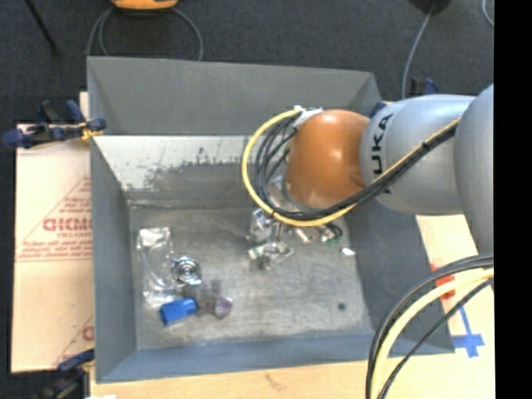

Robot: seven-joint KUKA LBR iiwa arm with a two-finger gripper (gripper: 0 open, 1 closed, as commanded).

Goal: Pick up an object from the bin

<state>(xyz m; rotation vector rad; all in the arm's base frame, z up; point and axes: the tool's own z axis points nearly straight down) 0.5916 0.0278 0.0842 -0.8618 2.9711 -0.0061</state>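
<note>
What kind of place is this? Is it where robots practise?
Probably a robot test lab, not a home. A big grey robot arm reaches into a grey metal bin holding a few small odds and ends, like a blue piece and crumpled clear plastic.

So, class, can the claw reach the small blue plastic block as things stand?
Probably yes: the small blue plastic block lies uncovered, with bare grey bin floor between it and the claw.

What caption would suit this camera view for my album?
The arm's gripper hangs low in the grey metal bin, right of a small blue plastic piece and crumpled clear wrapper.
</note>
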